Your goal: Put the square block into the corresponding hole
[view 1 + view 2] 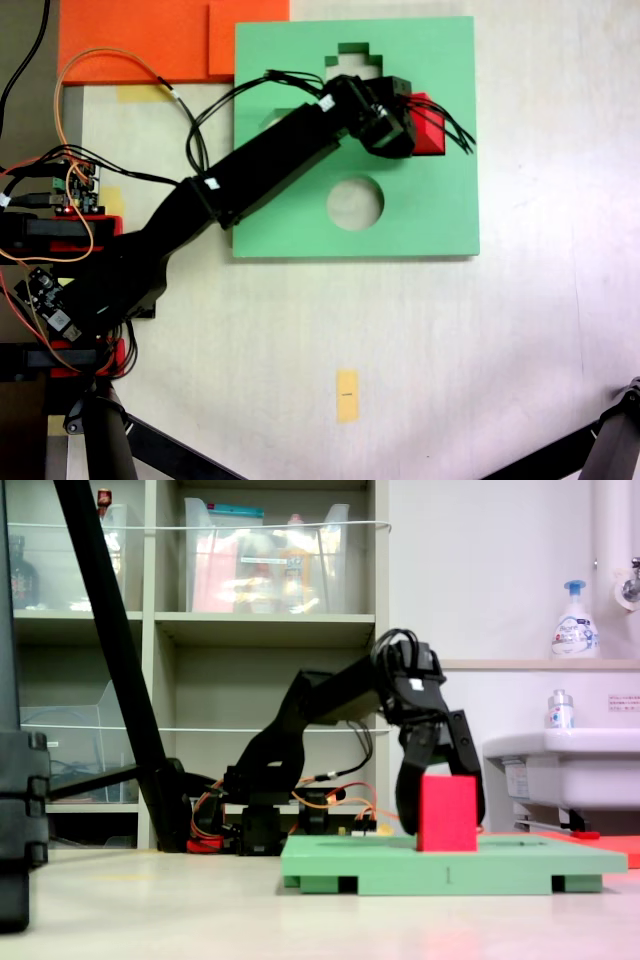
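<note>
The square block point(432, 128) point(447, 812), a bright red cube, stands upright on the right half of the green board point(440, 220) point(350, 865). My gripper point(405, 128) point(443, 825) reaches down over it. In the second exterior view one black finger point(408, 790) hugs its left side and the other its right side, so the gripper looks shut on it. The corresponding hole is hidden under the gripper and the block. A cross-shaped cut-out point(352, 58) and a round cut-out point(355, 203) show in the first exterior view.
Orange foam sheets point(140, 40) point(610, 842) lie beside the board. A yellow paper tag point(346, 395) sits on the table below it. The arm's base and loose wiring point(60, 200) fill the first exterior view's left. Tripod legs point(600, 450) point(110, 630) stand nearby.
</note>
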Robot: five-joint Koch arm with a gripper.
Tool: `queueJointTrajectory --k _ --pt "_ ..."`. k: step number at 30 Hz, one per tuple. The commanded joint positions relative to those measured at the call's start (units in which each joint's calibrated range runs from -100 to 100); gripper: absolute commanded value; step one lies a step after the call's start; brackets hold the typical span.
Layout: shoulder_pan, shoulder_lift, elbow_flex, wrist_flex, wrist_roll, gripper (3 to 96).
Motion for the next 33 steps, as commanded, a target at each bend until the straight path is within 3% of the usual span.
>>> queueJointTrajectory --k 1,7,14,18,23,25,33 --pt "-0.3 1.4 3.7 3.6 0.3 24.5" --pt "-0.9 3.2 3.7 5.1 0.3 30.2" --pt "-1.1 5.0 3.7 8.3 0.8 50.3" --pt "-1.1 5.0 3.8 9.6 1.5 53.6" --pt "-0.3 3.8 3.8 9.3 5.4 82.3" --pt "-0.2 1.4 3.8 8.8 5.8 89.3" --pt "0.2 -26.5 3.8 -6.6 0.4 89.3"
